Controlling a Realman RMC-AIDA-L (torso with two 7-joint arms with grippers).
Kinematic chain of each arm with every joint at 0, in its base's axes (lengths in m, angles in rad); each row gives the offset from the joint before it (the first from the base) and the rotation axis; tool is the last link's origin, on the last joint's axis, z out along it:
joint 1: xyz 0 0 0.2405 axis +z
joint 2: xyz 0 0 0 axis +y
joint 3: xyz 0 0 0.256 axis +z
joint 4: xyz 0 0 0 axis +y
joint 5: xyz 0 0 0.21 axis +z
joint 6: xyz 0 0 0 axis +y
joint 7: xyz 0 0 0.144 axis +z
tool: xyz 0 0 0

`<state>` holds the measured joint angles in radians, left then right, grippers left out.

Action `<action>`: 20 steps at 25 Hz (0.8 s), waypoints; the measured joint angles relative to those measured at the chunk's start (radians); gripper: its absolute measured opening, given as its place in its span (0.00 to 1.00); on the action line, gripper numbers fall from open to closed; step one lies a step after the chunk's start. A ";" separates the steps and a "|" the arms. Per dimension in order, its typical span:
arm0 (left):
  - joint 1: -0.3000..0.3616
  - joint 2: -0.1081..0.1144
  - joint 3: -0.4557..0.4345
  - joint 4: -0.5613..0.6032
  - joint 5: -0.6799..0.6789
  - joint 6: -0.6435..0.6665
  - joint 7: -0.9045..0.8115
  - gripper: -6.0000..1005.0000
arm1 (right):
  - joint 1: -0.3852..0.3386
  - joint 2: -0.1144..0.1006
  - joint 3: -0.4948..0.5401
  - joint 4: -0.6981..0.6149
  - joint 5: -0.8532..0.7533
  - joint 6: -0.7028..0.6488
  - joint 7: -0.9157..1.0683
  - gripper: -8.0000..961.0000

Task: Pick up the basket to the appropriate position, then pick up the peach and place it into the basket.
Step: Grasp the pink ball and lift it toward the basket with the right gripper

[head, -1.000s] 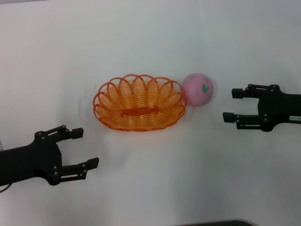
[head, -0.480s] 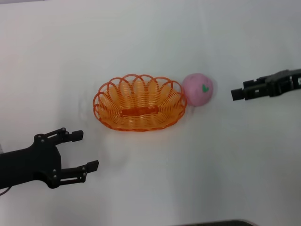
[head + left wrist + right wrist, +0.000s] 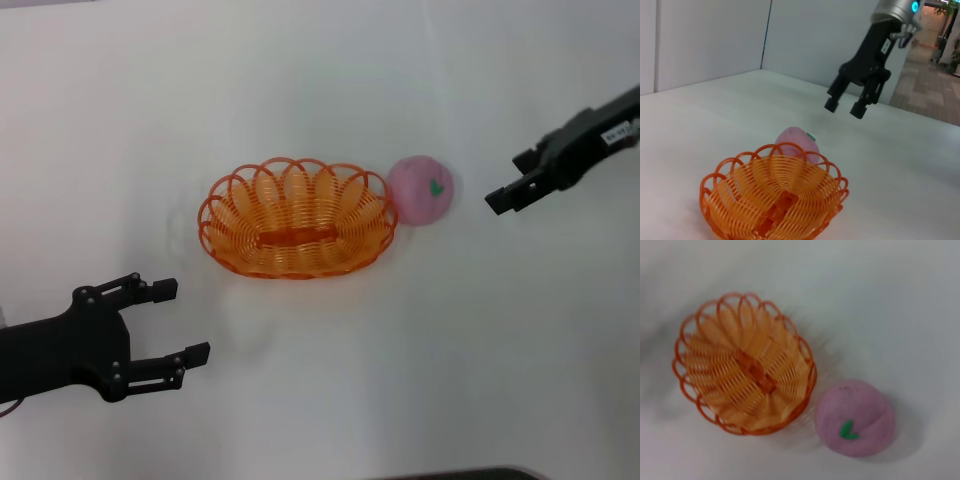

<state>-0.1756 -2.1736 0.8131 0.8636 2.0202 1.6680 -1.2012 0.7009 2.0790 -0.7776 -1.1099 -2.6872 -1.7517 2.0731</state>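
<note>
The orange wire basket [image 3: 297,217] sits on the white table, empty. It also shows in the left wrist view [image 3: 775,202] and the right wrist view [image 3: 745,365]. The pink peach [image 3: 420,190] with a green leaf mark lies on the table, touching the basket's right end; it shows behind the basket in the left wrist view [image 3: 797,144] and at the basket's lower right in the right wrist view [image 3: 855,417]. My right gripper [image 3: 508,182] is open and empty, raised above the table just right of the peach and tilted downward; the left wrist view [image 3: 845,108] shows it too. My left gripper [image 3: 182,320] is open and empty, near the front left of the basket.
The white table [image 3: 330,400] spreads all around the basket and peach. A dark edge [image 3: 450,473] shows at the bottom of the head view.
My right arm has risen and turned, so its gripper now tilts down near the peach. The left arm, basket and peach have not moved.
</note>
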 joint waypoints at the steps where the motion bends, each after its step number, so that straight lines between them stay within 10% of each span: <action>1: 0.000 0.000 0.000 0.000 0.000 0.001 -0.001 0.86 | 0.008 0.003 -0.017 -0.012 -0.006 0.003 -0.007 0.87; 20: 0.000 0.000 -0.038 -0.012 -0.002 0.007 -0.007 0.86 | 0.066 0.027 -0.345 -0.046 -0.049 0.144 -0.093 0.98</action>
<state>-0.1756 -2.1735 0.7751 0.8517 2.0181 1.6752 -1.2077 0.7668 2.1063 -1.1230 -1.1559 -2.7365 -1.6074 1.9803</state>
